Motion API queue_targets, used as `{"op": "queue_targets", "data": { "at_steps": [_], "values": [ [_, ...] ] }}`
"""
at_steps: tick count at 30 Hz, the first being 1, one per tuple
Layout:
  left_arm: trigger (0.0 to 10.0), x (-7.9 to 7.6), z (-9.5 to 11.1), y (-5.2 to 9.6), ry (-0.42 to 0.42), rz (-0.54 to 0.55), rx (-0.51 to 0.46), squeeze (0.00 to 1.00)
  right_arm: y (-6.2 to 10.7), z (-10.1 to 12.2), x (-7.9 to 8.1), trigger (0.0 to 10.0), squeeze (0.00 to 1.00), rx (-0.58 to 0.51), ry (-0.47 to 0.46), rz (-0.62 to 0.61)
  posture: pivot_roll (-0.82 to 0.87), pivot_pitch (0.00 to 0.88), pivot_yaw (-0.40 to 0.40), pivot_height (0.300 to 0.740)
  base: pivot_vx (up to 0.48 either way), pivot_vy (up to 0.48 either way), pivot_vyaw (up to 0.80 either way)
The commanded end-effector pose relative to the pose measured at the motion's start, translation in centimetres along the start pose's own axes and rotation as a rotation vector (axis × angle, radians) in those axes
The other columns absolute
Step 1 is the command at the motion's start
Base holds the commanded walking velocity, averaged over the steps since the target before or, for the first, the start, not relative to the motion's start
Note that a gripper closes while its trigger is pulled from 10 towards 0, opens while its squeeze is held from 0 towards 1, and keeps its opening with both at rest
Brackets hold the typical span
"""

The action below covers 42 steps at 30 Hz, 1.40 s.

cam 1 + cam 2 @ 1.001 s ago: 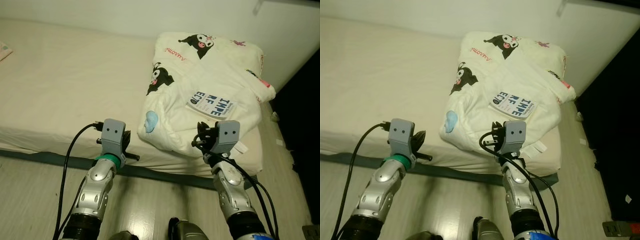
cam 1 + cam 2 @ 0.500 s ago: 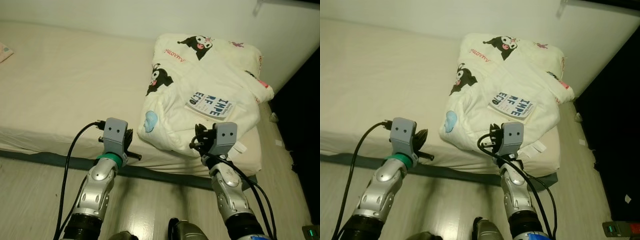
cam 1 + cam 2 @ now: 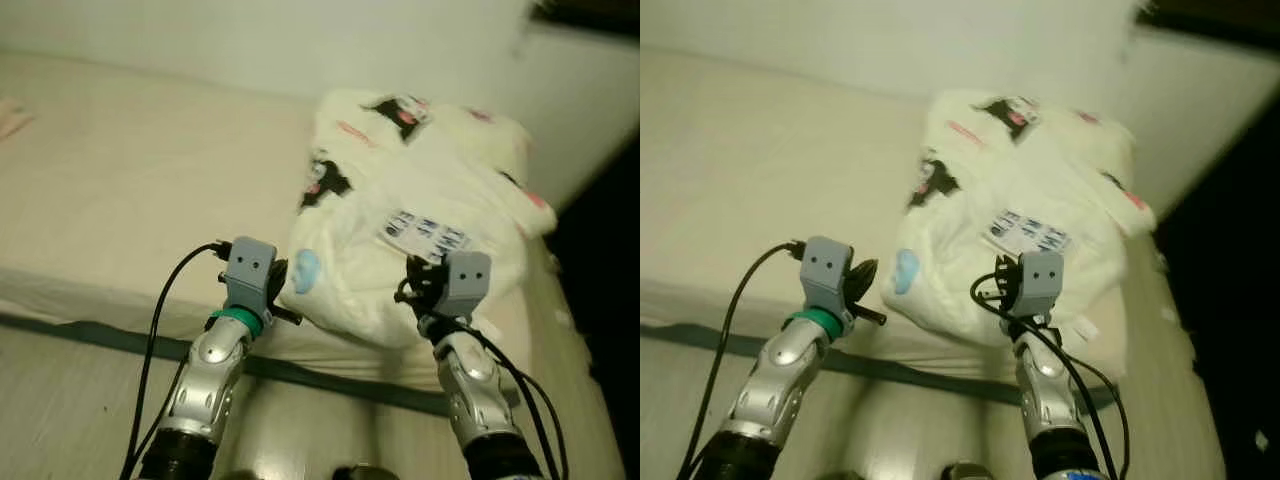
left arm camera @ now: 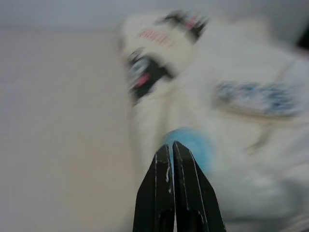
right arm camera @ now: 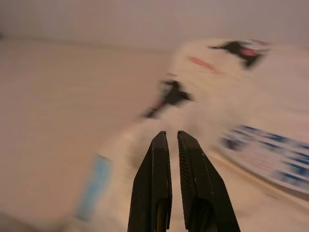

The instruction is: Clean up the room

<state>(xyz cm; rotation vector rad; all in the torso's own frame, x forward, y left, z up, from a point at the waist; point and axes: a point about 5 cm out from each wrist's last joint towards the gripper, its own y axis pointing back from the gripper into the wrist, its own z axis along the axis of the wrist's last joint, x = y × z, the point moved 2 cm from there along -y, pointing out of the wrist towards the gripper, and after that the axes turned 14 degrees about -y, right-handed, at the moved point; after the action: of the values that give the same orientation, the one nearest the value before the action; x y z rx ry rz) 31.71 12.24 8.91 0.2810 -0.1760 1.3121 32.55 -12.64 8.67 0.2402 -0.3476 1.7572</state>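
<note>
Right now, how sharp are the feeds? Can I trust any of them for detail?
Both eye views are motion-smeared: the print on the folded blanket and the booklet is unreadable. Both wrist views blur the bedding too, though the left gripper and right gripper fingers stay crisp.

Nothing could be read. A white card point(image 3: 428, 235) with dark blue letters lay on top of the folded quilt point(image 3: 430, 210), but blur smeared its print past reading. Small red lettering point(image 4: 155, 36) on the quilt, beside a black cartoon figure point(image 3: 397, 108), was also too blurred for me to make out.
</note>
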Motion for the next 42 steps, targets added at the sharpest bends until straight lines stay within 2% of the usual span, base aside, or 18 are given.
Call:
{"op": "queue_targets", "data": {
  "at_steps": [1,4,26,42],
  "values": [
    [10.0,-0.91,0.29,-0.16,0.011,-0.025,-0.008,0.00,0.85,-0.52,-1.45,10.0,0.00,0.024,0.001,-0.045,-0.04,0.039,-0.003,0.740,0.368,0.000,-0.71],
    [10.0,-0.92,0.25,-0.15,0.012,-0.025,-0.005,0.00,0.85,-0.49,-1.49,10.0,0.00,0.023,0.005,-0.047,-0.04,0.040,-0.002,0.740,0.319,0.000,0.00],
    [10.0,-1.00,0.01,-0.16,0.025,-0.028,0.013,0.00,0.83,-0.59,-1.70,10.0,0.00,0.027,0.021,-0.057,-0.04,0.041,-0.006,0.740,0.000,0.000,0.00],
    [10.0,-1.01,-0.29,-0.08,0.016,-0.039,0.023,0.00,0.69,0.03,-2.04,10.0,0.00,-0.006,0.027,-0.081,-0.04,0.041,0.001,0.670,0.000,0.000,0.00]
  ]
}}
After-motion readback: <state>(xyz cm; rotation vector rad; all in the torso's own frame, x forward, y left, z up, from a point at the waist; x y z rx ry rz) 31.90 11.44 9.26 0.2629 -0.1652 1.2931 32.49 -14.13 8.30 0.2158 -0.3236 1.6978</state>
